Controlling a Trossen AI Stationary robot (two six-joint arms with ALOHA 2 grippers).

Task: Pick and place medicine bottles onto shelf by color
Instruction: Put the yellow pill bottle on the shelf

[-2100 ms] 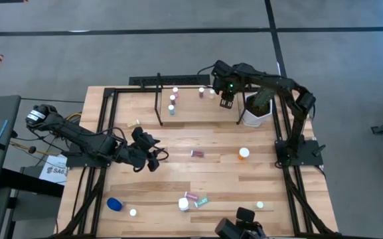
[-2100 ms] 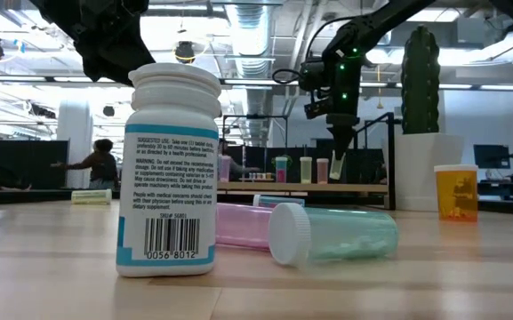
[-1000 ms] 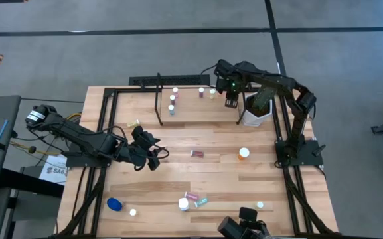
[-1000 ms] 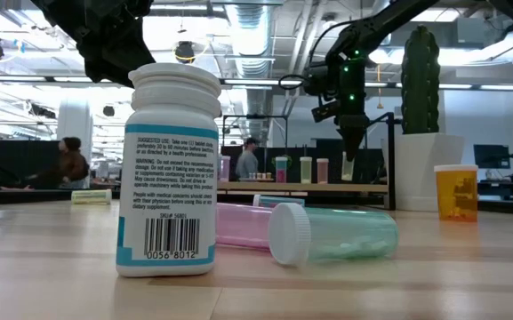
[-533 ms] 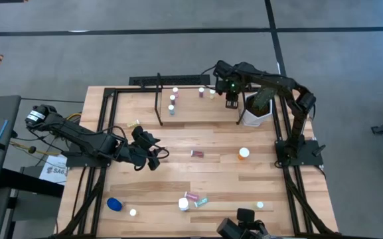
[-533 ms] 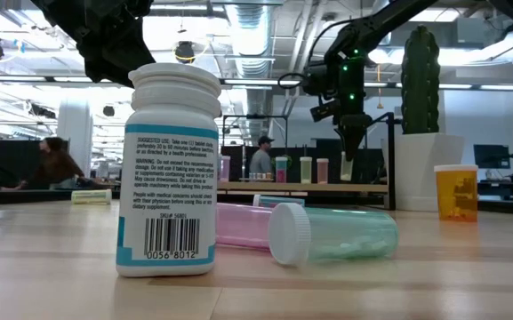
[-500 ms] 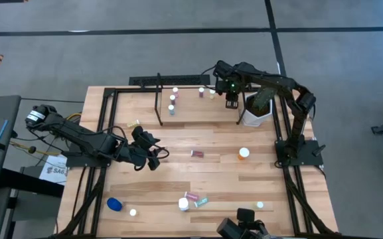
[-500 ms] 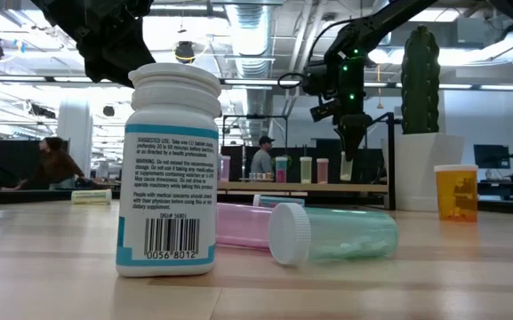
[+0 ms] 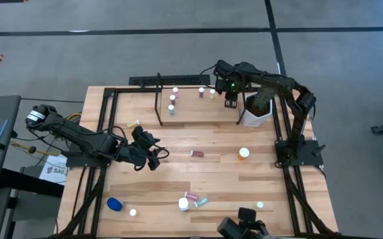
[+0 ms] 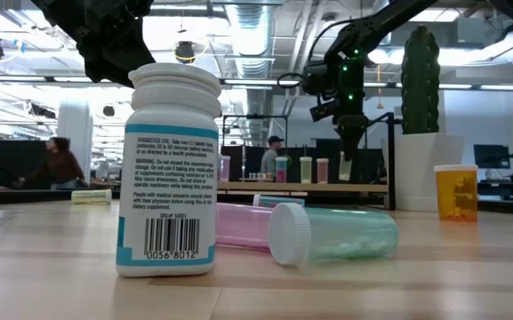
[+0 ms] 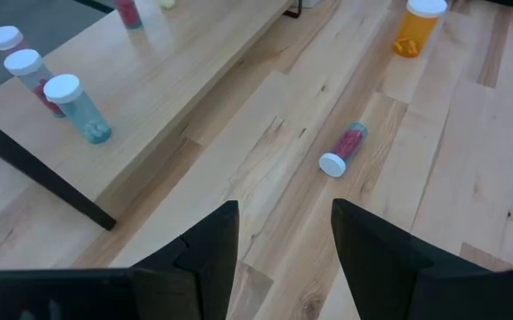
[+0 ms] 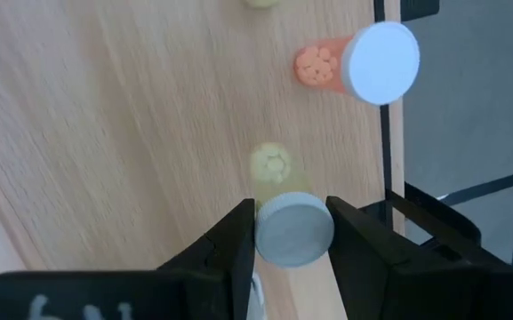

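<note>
Yellow-green bottle [image 12: 292, 229] in right end effector [image 12: 292, 233] over shelf [image 12: 105, 133].

Seen from directly overhead, the high view takes in the whole table [image 9: 198, 172] and both arms. The low view sits at tabletop level, close behind a white bottle [image 10: 172, 169], facing across to the shelf [image 10: 300, 187] and the room beyond. The left wrist view looks down along the table toward the shelf [image 11: 149, 98] from mid-table. The right wrist view looks straight down, very near the shelf board [image 12: 149, 133]. All four views share the shelf and its standing vials.
</note>
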